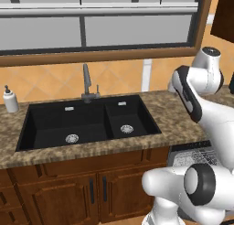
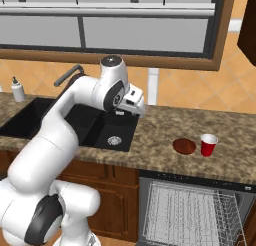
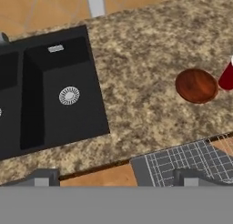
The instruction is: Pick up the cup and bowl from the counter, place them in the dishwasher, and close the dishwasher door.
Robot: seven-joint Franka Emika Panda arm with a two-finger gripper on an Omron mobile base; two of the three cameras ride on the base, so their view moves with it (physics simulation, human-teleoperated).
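One cup (image 2: pixel 208 144) and one bowl (image 2: pixel 184 146) sit just beside each other on the counter (image 2: pixel 160 127), near its front edge, above the open dishwasher (image 2: pixel 192 210) with its single wire rack. Bare granite separates them from the sink (image 2: pixel 102 127). Gripper (image 3: pixel 114 177) hangs over the counter, fingers apart, holding nothing.

You are looking at a home kitchen. A brown speckled counter (image 2: pixel 165 127) runs over wooden cabinets (image 1: pixel 68 192) with dark handles, and a black double sink (image 1: pixel 87 121) with a grey faucet (image 1: pixel 86 84) is set into it. A white soap bottle (image 1: pixel 10 99) stands at the far left. Behind, orange tiles (image 1: pixel 41 80) meet a wood-framed window (image 1: pixel 100 27). At the near right, an open dishwasher (image 2: pixel 192 210) shows its wire rack.
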